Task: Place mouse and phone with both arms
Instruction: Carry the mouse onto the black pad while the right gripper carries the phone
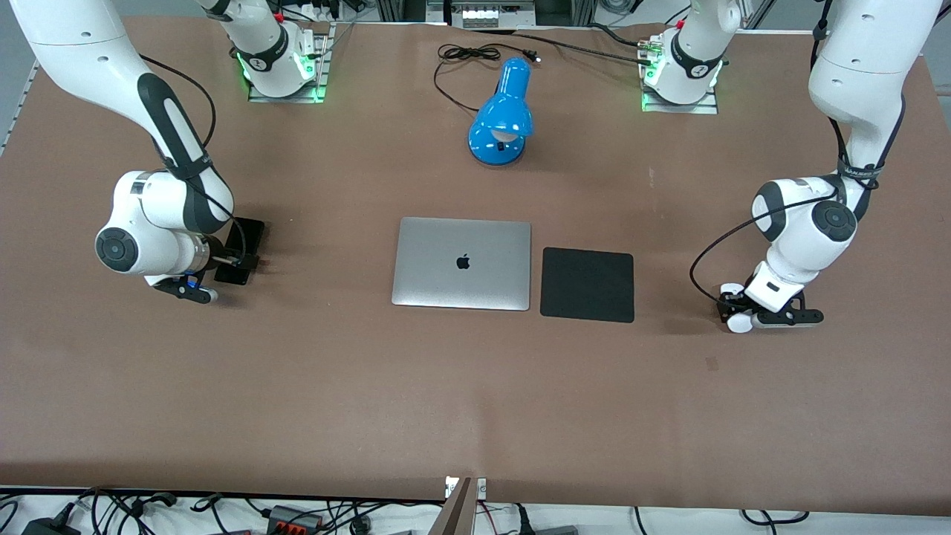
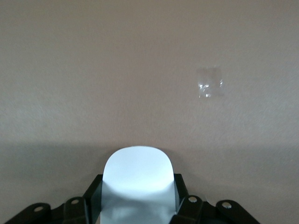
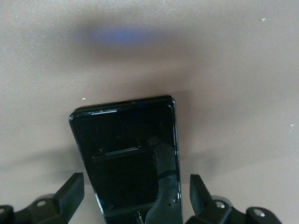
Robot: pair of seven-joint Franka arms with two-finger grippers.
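Observation:
The white mouse [image 1: 739, 322] is at table level toward the left arm's end, beside the black mat. My left gripper [image 1: 734, 306] is shut on it; in the left wrist view the fingers [image 2: 93, 191] press both sides of the mouse [image 2: 138, 168], held by my left gripper [image 2: 138, 198]. The black phone [image 1: 249, 234] lies on the table toward the right arm's end. My right gripper [image 1: 234, 261] is low over it and open; in the right wrist view the phone [image 2: 0, 0]

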